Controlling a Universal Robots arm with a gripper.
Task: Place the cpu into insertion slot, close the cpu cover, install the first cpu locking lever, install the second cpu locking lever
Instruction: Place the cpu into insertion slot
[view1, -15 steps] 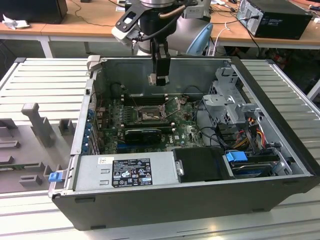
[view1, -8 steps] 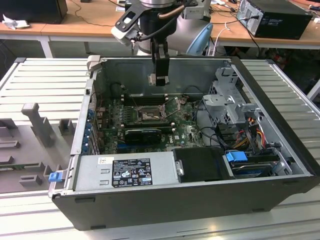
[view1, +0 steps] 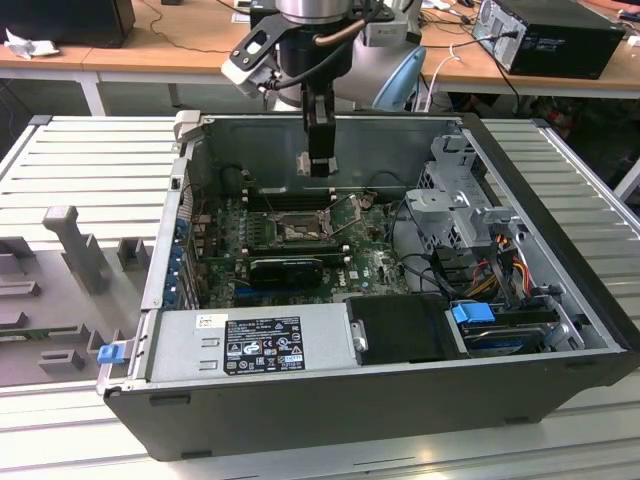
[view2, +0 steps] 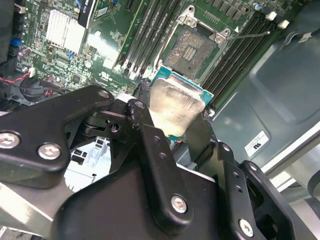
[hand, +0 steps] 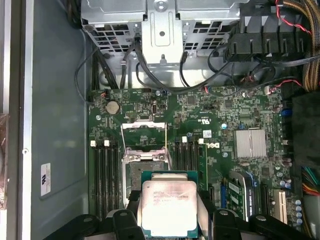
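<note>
Pincer (hand: 169, 212) pinching cpu (hand: 169, 204) by two edges, in the air above the board (hand: 200, 110), not yet in the slot (hand: 142, 167); cover (hand: 143, 126) stands open. Risk: thin-edge hold slips, or chip lands skewed and bends the slot's pins

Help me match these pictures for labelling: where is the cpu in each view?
Exterior view: cpu at the tip of the gripper, above the motherboard.
Second wrist view: cpu clamped, near the insertion slot.
First wrist view: cpu clamped, overlapping the insertion slot.
Shared landmark: the insertion slot.
</note>
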